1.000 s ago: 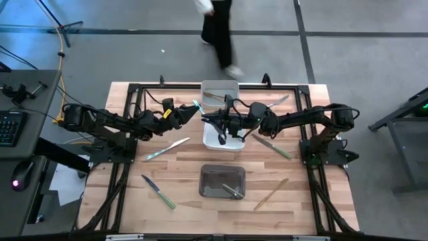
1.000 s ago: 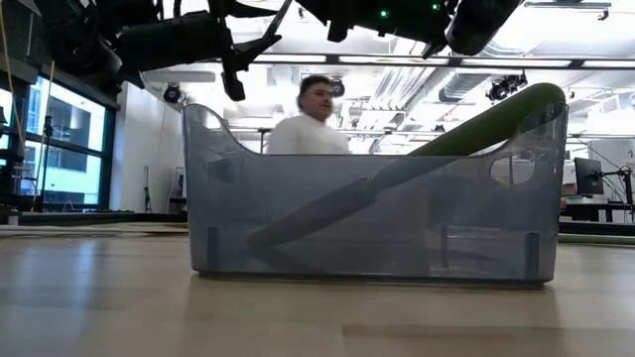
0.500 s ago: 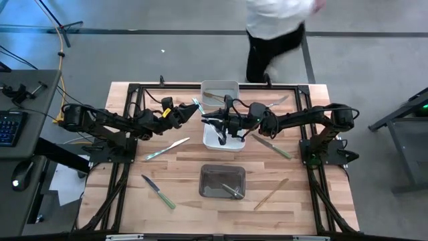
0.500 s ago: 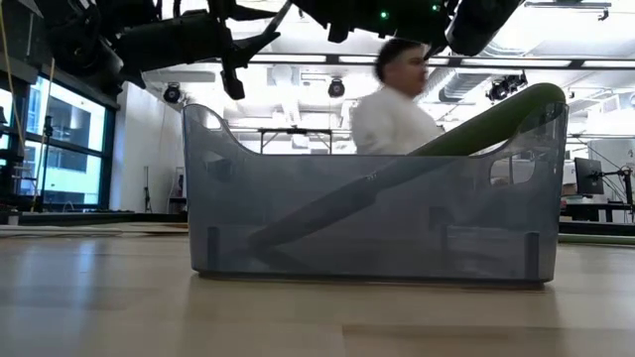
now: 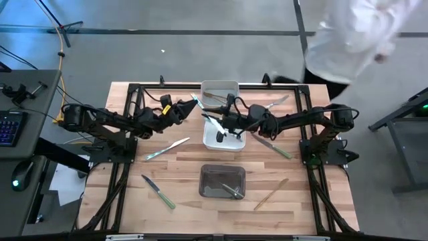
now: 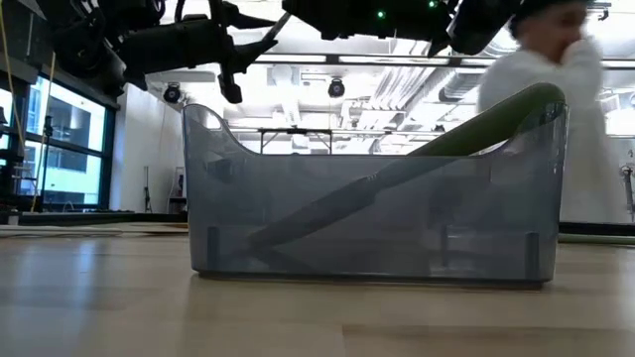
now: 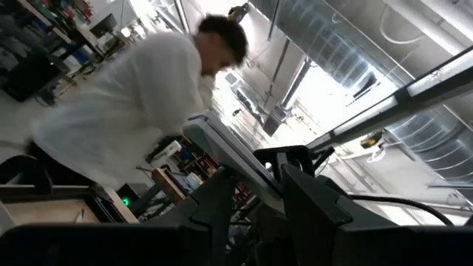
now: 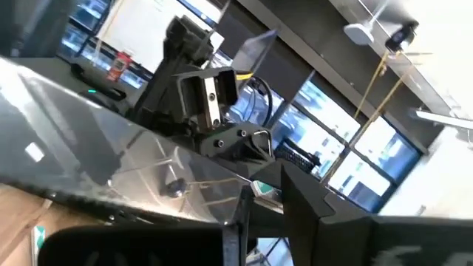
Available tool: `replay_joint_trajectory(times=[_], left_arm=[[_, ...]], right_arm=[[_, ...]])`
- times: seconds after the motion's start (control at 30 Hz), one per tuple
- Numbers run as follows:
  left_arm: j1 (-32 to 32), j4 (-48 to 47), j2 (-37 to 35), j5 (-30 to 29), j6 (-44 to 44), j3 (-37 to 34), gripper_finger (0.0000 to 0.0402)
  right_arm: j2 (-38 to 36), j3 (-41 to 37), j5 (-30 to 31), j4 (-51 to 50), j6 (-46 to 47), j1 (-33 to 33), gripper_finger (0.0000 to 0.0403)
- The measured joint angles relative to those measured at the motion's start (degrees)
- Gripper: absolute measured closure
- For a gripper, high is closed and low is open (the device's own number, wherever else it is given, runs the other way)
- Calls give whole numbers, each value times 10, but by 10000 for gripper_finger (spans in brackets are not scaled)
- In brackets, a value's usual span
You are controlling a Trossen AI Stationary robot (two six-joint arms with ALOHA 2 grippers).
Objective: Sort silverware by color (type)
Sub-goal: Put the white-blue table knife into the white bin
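**Watch out for a slip by the white bin**

Left gripper (image 5: 192, 106) up beside the white bin (image 5: 221, 85), jaws pinched on a light blue piece (image 5: 196, 102). Right gripper (image 5: 225, 127) high over that bin, next to a blue knife (image 5: 215, 123); cannot tell its grip. Might slip and land outside, or with the wrong colour. Other silverware (image 5: 159, 191) thin, shiny, green or tan handles, spread over the worktop (image 5: 180, 214). One green piece (image 5: 232, 191) inside the grey bin (image 5: 223, 168).

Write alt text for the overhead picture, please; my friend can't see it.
Seen from above, two dark robot arms meet over a white bin at the far middle of a wooden table; the left gripper holds a blue-handled utensil. A grey bin sits nearer, with loose knives and forks around it. A person in white passes behind the table.
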Motion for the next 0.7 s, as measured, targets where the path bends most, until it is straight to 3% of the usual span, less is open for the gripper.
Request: replay_joint_trajectory(times=[0.2,0.47,0.7], left_arm=[[15,15,0,13,0,1,307],[18,30,-1,27,-1,2,355],[18,23,-1,59,27,2,388]], right_arm=[[1,0,39,-24,26,1,313],[2,-2,76,-69,49,0,225],[-4,-1,137,-101,39,8,219]])
